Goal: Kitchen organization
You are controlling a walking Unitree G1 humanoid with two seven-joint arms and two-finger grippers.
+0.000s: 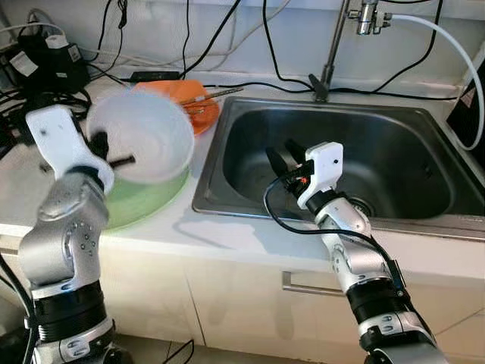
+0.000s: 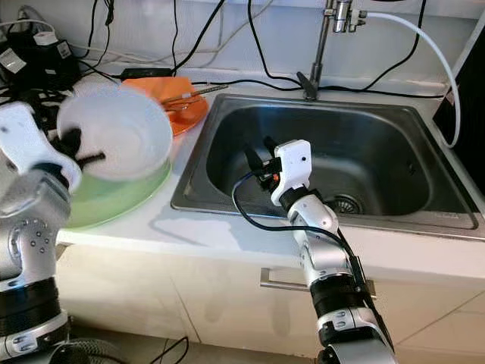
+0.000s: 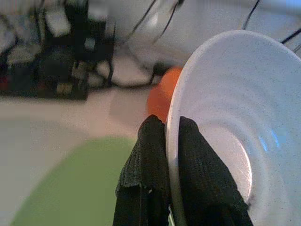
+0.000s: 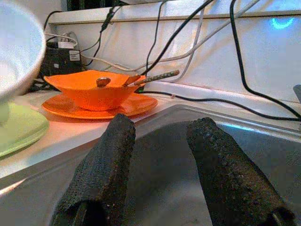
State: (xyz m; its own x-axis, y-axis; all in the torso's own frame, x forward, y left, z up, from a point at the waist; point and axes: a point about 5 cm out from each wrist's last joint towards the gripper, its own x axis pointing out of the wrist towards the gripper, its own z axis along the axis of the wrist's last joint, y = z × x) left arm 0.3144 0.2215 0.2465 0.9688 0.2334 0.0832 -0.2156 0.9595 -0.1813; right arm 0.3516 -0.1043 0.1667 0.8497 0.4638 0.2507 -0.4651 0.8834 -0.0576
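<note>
The white bowl (image 1: 144,136) is in the air, tilted, above the green plate (image 1: 148,201) that lies on the surface (image 1: 227,231) to the left of the sink (image 1: 341,159). The left gripper (image 3: 171,155) holds it by the rim: its jaws are closed on the rim, 1 finger inside the bowl and 1 outside. The bowl looks empty and clean inside, as far as the wrist view shows.

Behind the bowl, close to the wall, stands an orange bowl (image 4: 91,89) on an orange plate (image 4: 101,106). In the orange bowl lie a spoon (image 4: 103,81) and what looks like a pair of chopsticks (image 4: 153,77). These dishes are not yet touched.

The right gripper (image 1: 288,163) hangs over the near left part of the sink, and it holds nothing. Its jaws stand apart at a middle width. The sink itself is bare, with the drain (image 1: 360,205) at the near side and the tap (image 1: 341,45) behind it.

Further back on the left are black boxes (image 1: 45,57) and many cables (image 1: 189,38) along the wall.

I judge that the task is at an early point. 1 dish is lifted but has no new place yet; the green plate, the orange set and the utensils are all left to sort. Where the white bowl should go I cannot tell from the pictures.
</note>
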